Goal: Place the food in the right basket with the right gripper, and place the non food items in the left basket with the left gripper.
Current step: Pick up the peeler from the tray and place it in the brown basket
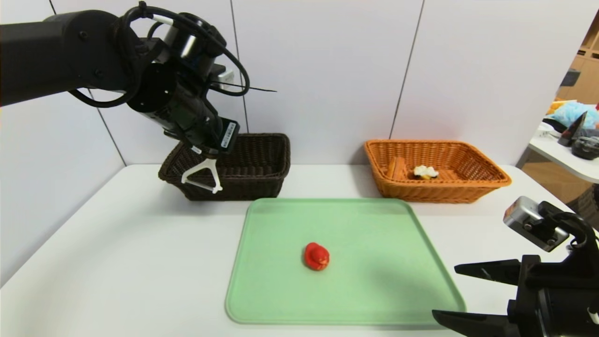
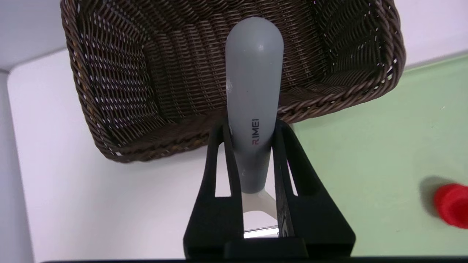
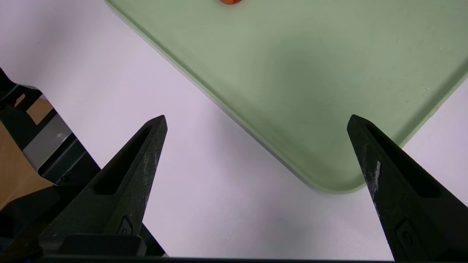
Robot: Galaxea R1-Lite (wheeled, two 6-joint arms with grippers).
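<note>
a white surface (image 1: 117,243) bears a green tray (image 1: 355,224) and two wicker baskets as a robot sorts food from non-food. the food side looks done — the waffle wedge (image 1: 398,168) with its white cream (image 1: 425,171) lies inside the orange-tan basket (image 1: 435,192), at the robot's right. two non-food items remain: the peeler (image 2: 255,91), up in the air at the dark brown basket (image 1: 229,187), and the small red toy (image 1: 317,256), alone on the tray, waiting its turn.

the left arm (image 1: 173,89) reaches in from the robot's left, bent downward over the dark basket, its left pincer (image 2: 252,131) pinching the peeler by the grey handle, the white head hanging near the basket's front rim. a release into the basket seems the next step, though the head could catch on that rim. the right pincer (image 3: 257,117) idles, spread and holding nothing, by the tray's near right corner.
</note>
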